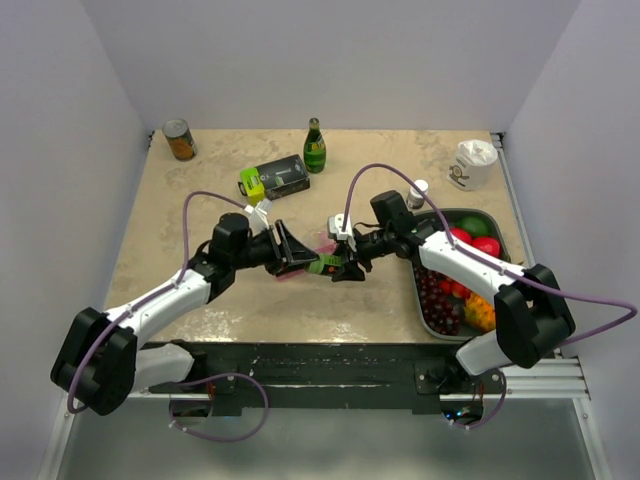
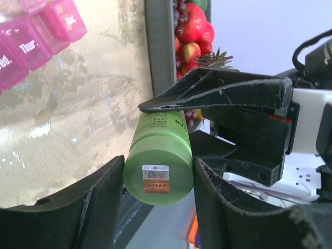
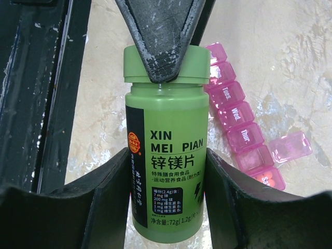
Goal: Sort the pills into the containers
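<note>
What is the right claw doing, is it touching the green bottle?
Touching. The right wrist view shows the right claw squeezing the green bottle from both sides, with no gap on either side.

Lighting's bright and even, looks like it comes from overhead; table [image 1: 400,150] only gets soft, faint shadows under the arms [image 1: 170,295]; left wrist view has a pale, patchy sheen on the table; bottle [image 3: 166,171] label is crisp in the right wrist view; the near fingers [image 3: 78,207] go dark and a bit soft; organiser [image 2: 31,44] in the left wrist corner is slightly blurry.
</note>
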Robot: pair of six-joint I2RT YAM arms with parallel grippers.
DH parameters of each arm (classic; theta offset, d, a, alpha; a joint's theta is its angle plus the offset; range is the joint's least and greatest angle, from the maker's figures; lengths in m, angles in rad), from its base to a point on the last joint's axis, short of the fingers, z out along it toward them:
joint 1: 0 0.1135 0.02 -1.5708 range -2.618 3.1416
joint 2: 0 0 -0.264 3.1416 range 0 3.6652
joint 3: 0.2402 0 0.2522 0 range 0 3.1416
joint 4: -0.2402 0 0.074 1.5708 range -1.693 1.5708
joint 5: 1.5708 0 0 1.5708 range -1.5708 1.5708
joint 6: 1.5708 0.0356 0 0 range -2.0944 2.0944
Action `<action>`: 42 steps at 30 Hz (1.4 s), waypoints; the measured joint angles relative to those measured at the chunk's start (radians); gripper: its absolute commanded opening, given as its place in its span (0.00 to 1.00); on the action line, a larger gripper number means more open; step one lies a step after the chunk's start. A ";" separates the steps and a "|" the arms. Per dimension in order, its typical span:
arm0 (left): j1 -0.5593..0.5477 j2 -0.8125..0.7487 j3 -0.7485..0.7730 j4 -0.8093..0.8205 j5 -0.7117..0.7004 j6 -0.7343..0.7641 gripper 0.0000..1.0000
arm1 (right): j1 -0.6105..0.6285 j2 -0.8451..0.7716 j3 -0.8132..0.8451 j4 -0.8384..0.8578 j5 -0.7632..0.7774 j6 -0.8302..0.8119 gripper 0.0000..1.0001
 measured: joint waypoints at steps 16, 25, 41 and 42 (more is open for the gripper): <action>-0.001 -0.008 0.101 -0.201 -0.053 -0.159 0.00 | -0.006 -0.001 0.000 0.027 -0.003 0.000 0.00; -0.001 -0.015 0.101 -0.214 -0.065 -0.142 0.00 | -0.005 -0.001 0.000 0.027 0.000 0.000 0.00; 0.092 -0.134 0.097 -0.287 -0.068 -0.035 0.00 | -0.014 -0.001 0.000 0.025 0.002 0.001 0.00; 0.116 -0.141 0.097 -0.303 -0.079 -0.011 0.00 | -0.017 -0.001 0.000 0.025 0.002 0.002 0.00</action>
